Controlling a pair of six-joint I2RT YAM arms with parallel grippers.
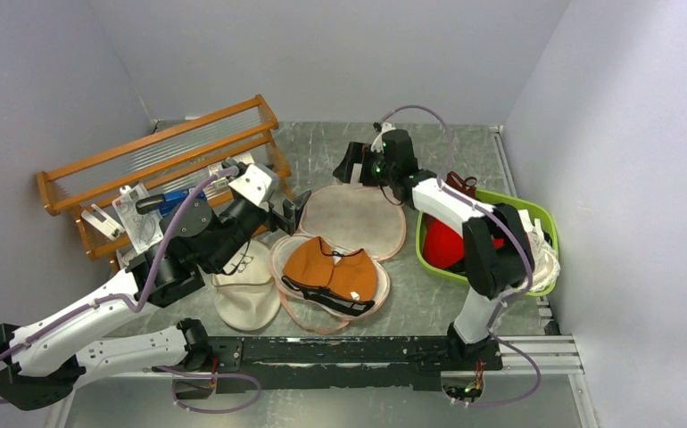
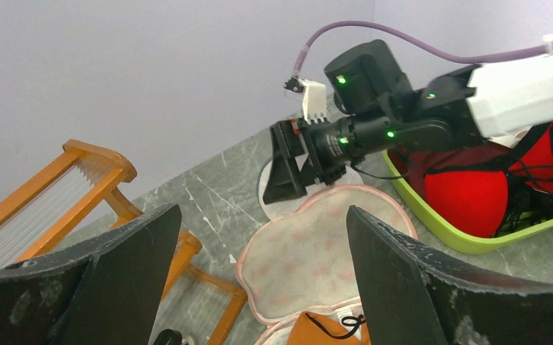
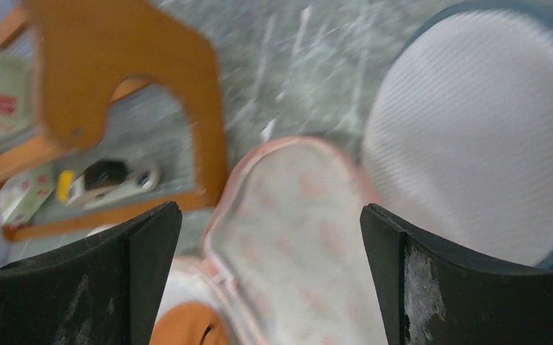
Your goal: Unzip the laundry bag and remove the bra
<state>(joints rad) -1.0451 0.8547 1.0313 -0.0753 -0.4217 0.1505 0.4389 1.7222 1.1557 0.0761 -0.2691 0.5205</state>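
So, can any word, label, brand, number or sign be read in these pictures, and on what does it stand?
Nothing can be quoted: no words or numbers are readable in any view.
Packets at the rack: red print, too blurred to read.
Cream bag: a small black mark shaped like glasses, no letters visible.

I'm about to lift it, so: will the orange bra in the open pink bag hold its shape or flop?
The bra probably keeps its domed cups, since they stand moulded in the open laundry bag. Its thin black band likely droops and may snag the bag's rim. It looks light for its size.
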